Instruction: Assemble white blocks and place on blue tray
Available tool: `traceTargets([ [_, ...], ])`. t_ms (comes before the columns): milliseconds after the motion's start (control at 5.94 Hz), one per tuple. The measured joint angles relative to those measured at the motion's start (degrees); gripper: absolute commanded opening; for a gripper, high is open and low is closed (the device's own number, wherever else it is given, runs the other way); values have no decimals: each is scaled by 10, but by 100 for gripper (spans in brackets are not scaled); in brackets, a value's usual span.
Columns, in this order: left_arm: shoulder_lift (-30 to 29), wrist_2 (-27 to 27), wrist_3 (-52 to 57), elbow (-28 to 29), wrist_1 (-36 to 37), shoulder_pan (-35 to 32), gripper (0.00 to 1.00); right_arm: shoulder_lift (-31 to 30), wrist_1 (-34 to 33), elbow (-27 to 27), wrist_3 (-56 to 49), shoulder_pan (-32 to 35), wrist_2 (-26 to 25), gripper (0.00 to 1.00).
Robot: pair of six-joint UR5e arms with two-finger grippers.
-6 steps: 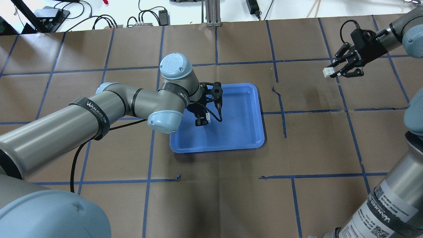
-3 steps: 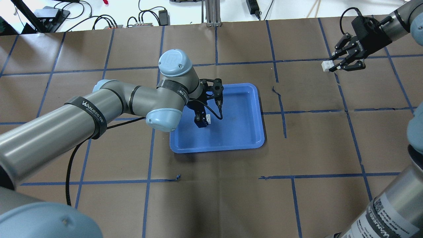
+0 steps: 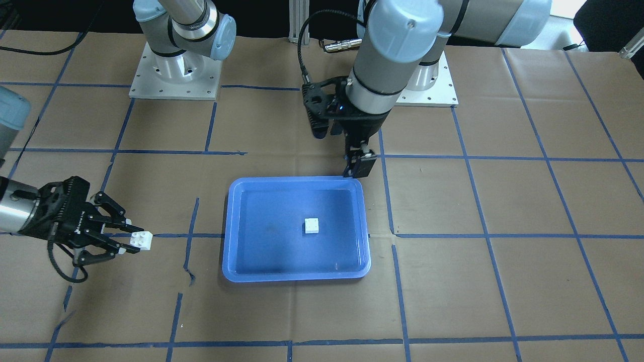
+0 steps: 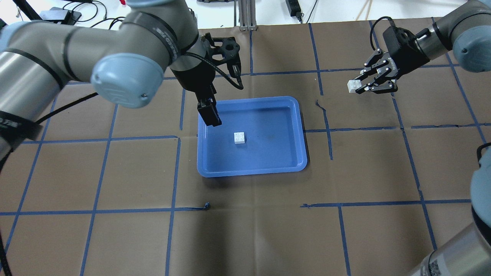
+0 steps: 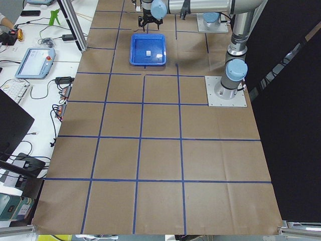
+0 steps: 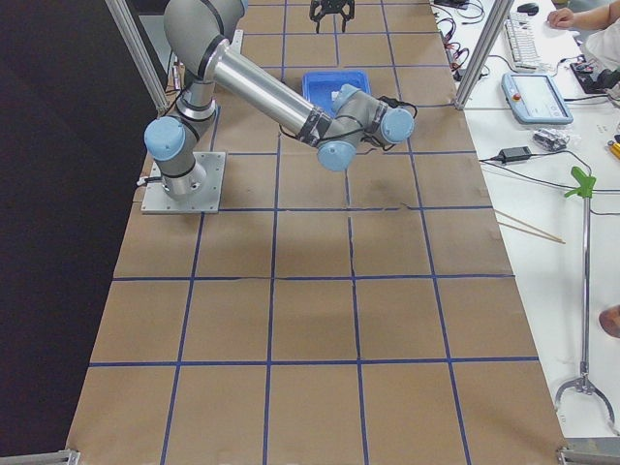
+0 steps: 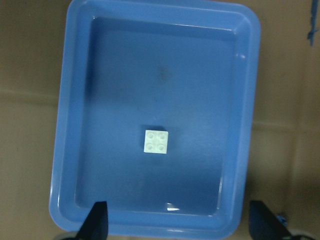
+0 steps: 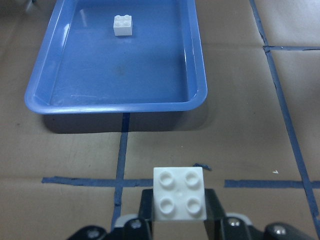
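One white block (image 4: 239, 137) sits studs up, alone, in the middle of the blue tray (image 4: 303, 155); it also shows in the front view (image 3: 311, 225), the left wrist view (image 7: 156, 142) and the right wrist view (image 8: 123, 25). My left gripper (image 4: 209, 115) hangs open and empty above the tray's far-left corner; its spread fingertips (image 7: 98, 221) frame the tray rim (image 7: 59, 150). My right gripper (image 4: 360, 86) is shut on the second white block (image 4: 351, 85), held above the table to the right of the tray, as the front view (image 3: 141, 240) and the right wrist view (image 8: 180, 194) show.
The table is covered in brown paper with a blue tape grid (image 4: 326, 126). An aluminium post (image 4: 245, 15) and cables stand beyond the far edge. A bench with a pendant and keyboard (image 5: 35, 60) runs along the operators' side.
My left gripper has let go of its white block in the tray and risen back toward the tray's far-left corner. My right gripper has carried its block leftward, toward the tray.
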Motion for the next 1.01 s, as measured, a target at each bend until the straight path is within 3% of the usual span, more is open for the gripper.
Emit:
traceTargets([
  [337, 58, 48, -163, 9, -62, 60, 99, -10, -99, 38, 116, 73, 2, 29],
  [674, 60, 90, -354, 8, -57, 106, 99, -11, -262, 90, 272, 157, 1, 29],
  [1011, 66, 95, -513, 0, -48, 132, 99, 15, -384, 124, 344, 230, 1, 28],
])
